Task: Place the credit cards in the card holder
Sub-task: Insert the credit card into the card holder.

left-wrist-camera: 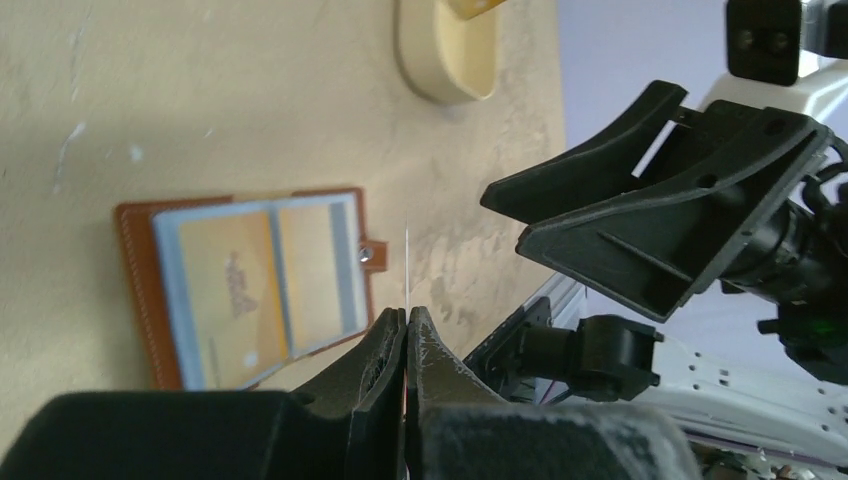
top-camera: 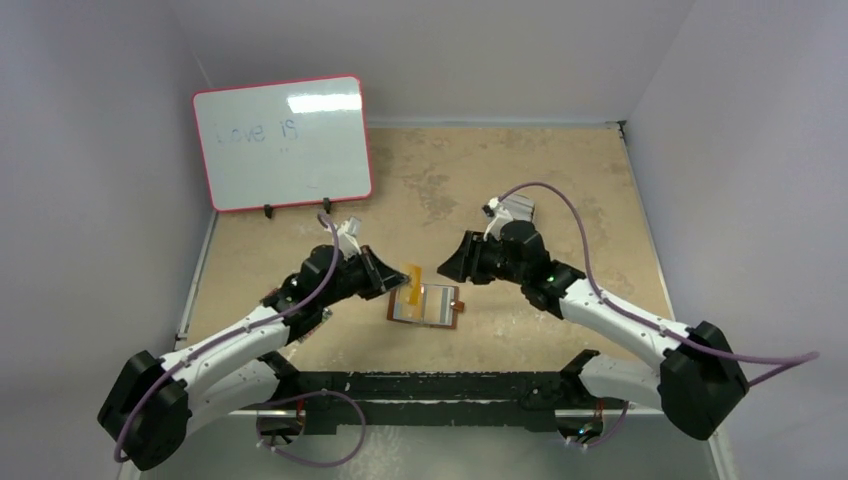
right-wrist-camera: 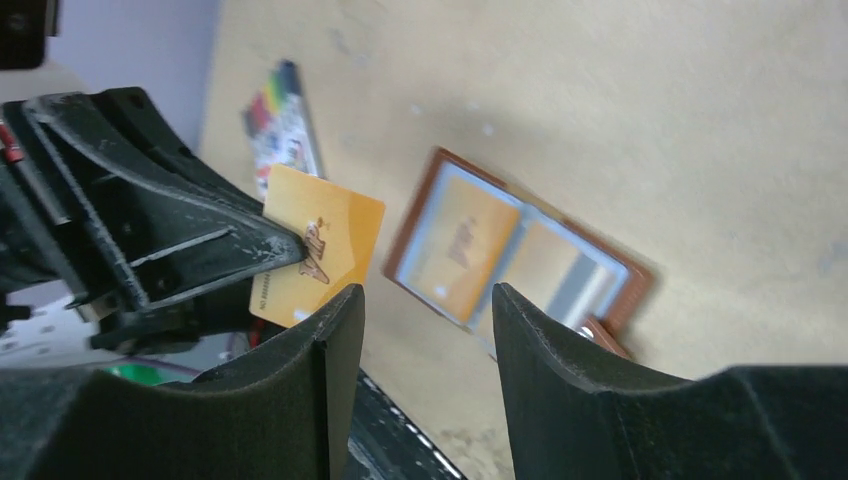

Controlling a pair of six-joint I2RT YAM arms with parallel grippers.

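A mottled tan bench [top-camera: 560, 180] stands boxed in by pale lilac-grey walls [top-camera: 90, 150] on three sides; a red-framed whiteboard [top-camera: 283, 143] stands propped on small black feet at the back left, faint handwriting reading "Love is"; overhead light glares off its top; a dark rail [top-camera: 440, 385] lines the bench's near edge.

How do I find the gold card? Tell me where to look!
Find the whiteboard at the back of the table, then come forward to the open brown wallet in the middle. By its far left corner the left claw pinches the gold card. It is the only card held up in the air; the cards near it lie flat in the wallet.
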